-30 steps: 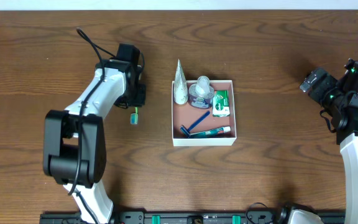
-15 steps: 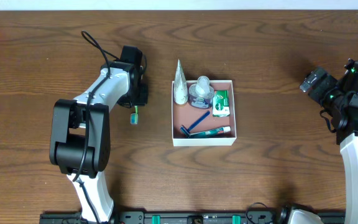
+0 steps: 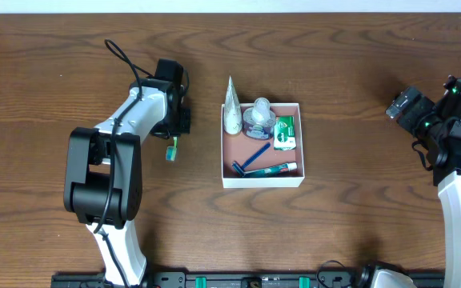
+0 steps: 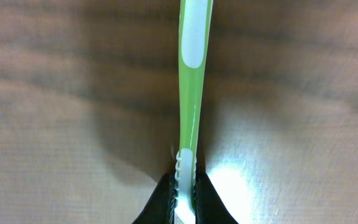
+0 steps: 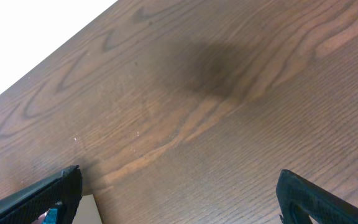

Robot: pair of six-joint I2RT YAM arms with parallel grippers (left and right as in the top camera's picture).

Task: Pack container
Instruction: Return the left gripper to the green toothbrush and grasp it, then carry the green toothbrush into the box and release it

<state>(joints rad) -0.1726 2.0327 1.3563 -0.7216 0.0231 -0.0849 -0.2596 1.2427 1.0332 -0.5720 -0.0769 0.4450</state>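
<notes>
The container [image 3: 293, 178], a shallow square box with white walls and a pinkish-brown floor, sits mid-table. It holds a white tube, a clear round jar, a green-and-white box, a blue razor and a teal tube. My left gripper [image 3: 176, 128] is shut on a green-and-white toothbrush [image 4: 191, 81], left of the container; the brush's end [image 3: 171, 150] sticks out below the gripper in the overhead view. In the left wrist view the jaws [image 4: 185, 196] clamp the handle. My right gripper [image 3: 402, 104] is open and empty at the far right; its fingers [image 5: 179, 193] spread wide over bare wood.
The wooden table [image 3: 350, 56] stretches all round the container. A corner of the container [image 5: 87, 208] shows at the lower left of the right wrist view. The table's far edge [image 5: 48, 50] runs along the top left there.
The left arm has shifted slightly and the toothbrush end has tilted a little to the left. The right arm has not moved.
</notes>
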